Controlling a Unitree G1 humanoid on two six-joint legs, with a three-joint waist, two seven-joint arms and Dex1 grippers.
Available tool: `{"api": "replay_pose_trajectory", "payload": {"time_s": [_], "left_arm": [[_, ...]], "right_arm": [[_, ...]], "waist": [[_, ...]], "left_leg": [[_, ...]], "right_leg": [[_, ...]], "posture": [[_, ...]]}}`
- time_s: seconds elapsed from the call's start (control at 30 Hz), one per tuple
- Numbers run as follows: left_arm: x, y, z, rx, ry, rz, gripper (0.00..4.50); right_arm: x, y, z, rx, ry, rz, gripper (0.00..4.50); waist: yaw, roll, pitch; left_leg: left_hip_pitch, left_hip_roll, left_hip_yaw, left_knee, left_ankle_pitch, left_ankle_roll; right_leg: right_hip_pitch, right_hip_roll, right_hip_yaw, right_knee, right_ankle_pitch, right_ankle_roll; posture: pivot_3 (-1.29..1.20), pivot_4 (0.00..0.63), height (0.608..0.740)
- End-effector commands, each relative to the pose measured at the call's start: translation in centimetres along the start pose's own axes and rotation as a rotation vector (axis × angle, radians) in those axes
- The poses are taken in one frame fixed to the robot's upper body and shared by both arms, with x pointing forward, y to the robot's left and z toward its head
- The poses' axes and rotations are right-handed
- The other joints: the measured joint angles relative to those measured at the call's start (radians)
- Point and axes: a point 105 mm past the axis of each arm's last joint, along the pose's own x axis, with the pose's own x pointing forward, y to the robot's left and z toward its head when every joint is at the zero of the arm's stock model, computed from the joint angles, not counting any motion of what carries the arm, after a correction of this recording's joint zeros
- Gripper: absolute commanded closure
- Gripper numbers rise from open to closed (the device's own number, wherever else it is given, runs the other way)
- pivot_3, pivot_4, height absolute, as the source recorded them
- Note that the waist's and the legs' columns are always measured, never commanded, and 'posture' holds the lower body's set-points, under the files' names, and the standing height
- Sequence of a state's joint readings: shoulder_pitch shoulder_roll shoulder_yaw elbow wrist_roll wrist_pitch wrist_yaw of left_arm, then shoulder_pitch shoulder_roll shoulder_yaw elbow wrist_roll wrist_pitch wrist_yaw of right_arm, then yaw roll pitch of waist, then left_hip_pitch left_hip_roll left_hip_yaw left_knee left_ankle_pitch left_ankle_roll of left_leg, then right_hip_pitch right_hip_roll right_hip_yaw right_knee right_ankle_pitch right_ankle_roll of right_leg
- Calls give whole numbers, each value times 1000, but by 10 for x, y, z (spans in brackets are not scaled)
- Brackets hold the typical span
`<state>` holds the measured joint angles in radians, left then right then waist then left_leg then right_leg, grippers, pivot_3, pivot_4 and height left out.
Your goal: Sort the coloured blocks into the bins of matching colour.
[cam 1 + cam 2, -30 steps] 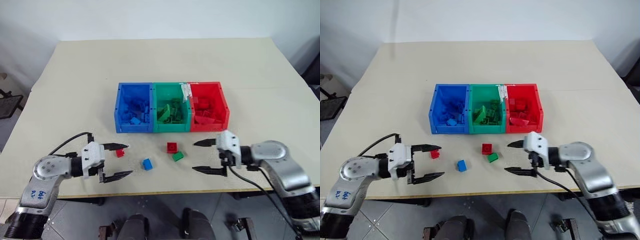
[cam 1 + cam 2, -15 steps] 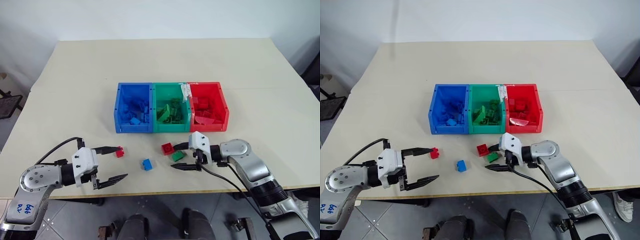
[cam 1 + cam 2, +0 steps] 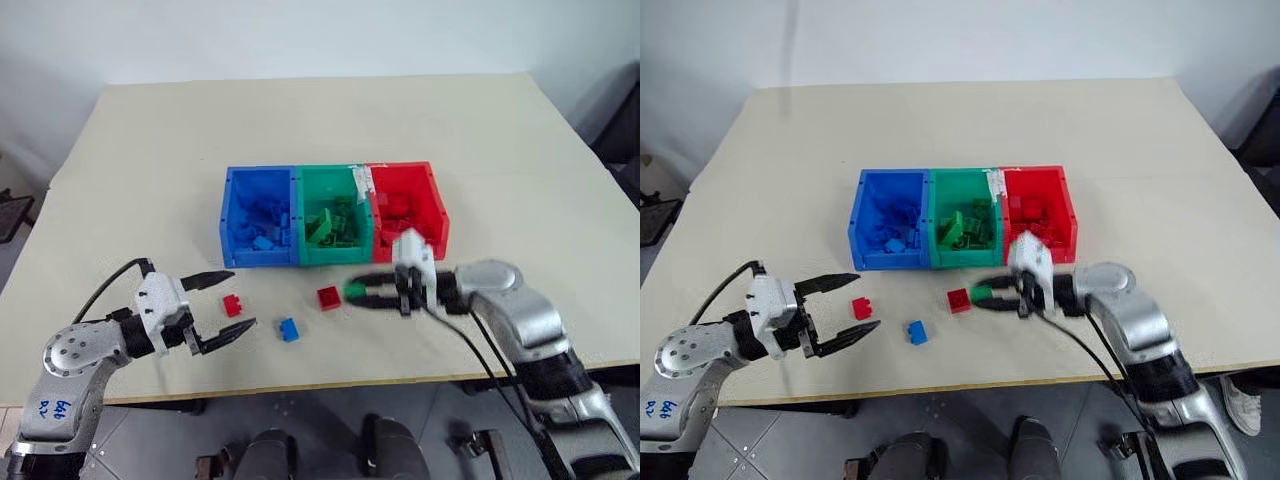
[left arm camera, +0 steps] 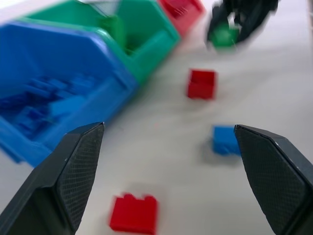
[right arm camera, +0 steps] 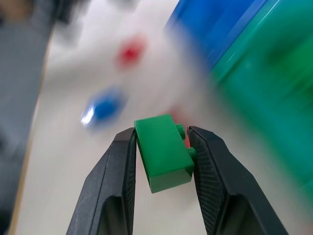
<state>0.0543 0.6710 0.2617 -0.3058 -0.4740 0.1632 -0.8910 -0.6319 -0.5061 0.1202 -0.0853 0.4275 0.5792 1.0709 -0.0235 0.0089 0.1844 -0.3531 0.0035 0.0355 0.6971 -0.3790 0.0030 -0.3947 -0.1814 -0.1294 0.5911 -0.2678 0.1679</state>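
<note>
You have the three joined bins (image 3: 333,258) in a row at mid-table (image 3: 300,130), each with blocks piled inside. In front of them, three loose blocks lie on the tabletop: one (image 3: 328,298) nearest the bins, before the middle bin; one (image 3: 290,329) nearer you and a little to its left; one (image 3: 232,306) farther left. That last block sits between the spread fingers of your left gripper (image 3: 232,297), touching neither. Your right gripper (image 3: 353,291) is just right of the first block, in front of the bins, pinching a fourth block (image 5: 163,152) clear of the table.
</note>
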Motion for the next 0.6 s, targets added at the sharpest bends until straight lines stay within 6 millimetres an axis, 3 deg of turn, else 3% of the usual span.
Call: {"api": "replay_pose_trajectory", "payload": {"time_s": [0.03,0.17,0.3,0.47,0.6], "left_arm": [[-9,6,7,-13,-27,55,0],[-9,7,6,-8,-22,64,0],[-6,5,7,-5,-26,66,0],[-6,4,7,0,-22,60,0],[-2,9,9,2,-28,44,0]], "right_arm": [[6,-28,24,-38,-47,-138,3244],[15,-57,30,-88,-31,-233,3244],[21,-68,33,-101,-44,-252,1932],[12,-62,37,-158,-69,-233,188],[-6,-39,50,-242,-180,-154,41]], "waist": [[-3,0,0],[0,0,0],[-6,0,0],[-7,0,0],[0,0,0]], "left_leg": [[0,0,0,0,0,0],[-1,-1,-1,0,-1,0],[-1,-1,0,-1,-2,0],[-1,0,0,-2,-1,0],[-1,-1,0,-2,-2,0]], "right_leg": [[0,0,0,0,0,0],[0,0,-2,0,0,0],[0,0,-2,-1,0,0],[-1,0,-3,-1,0,0],[-1,0,-3,-1,0,0]], "posture": [[0,150,740],[0,150,740],[0,150,740],[0,150,740],[0,150,740]]}}
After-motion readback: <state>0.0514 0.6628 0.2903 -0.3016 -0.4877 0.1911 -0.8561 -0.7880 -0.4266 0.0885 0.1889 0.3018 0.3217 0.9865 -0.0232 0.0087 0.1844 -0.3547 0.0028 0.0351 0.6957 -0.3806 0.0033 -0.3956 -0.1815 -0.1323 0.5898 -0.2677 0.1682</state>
